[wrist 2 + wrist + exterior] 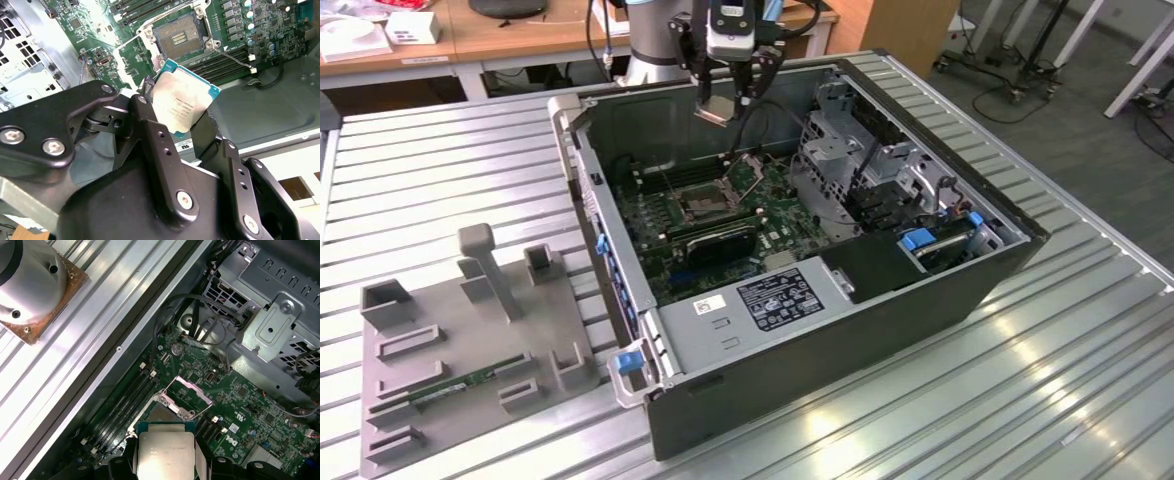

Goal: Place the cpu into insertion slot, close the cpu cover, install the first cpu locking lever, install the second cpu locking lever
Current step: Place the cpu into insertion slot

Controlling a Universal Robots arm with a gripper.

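Gripper (181, 127) fingers pinch the cpu (182, 102) mid-air, frame centre in second wrist view, above the motherboard (260, 25); insertion slot (180, 35) empty at top, cpu cover (751, 170) raised open; seating, cover and lever steps all left

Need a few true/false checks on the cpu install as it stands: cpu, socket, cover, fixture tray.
1. The gripper is shut on the small flat square silver-faced cpu. True.
2. The cpu sits in the square dark-grey insertion slot. False: the slot is empty, and the cpu is held in the air above the board.
3. The thin silvery metal cpu cover is closed over the slot. False: it stands raised, hinged open.
4. A grey fixture tray lies to the exterior view's left of the black computer case. True.
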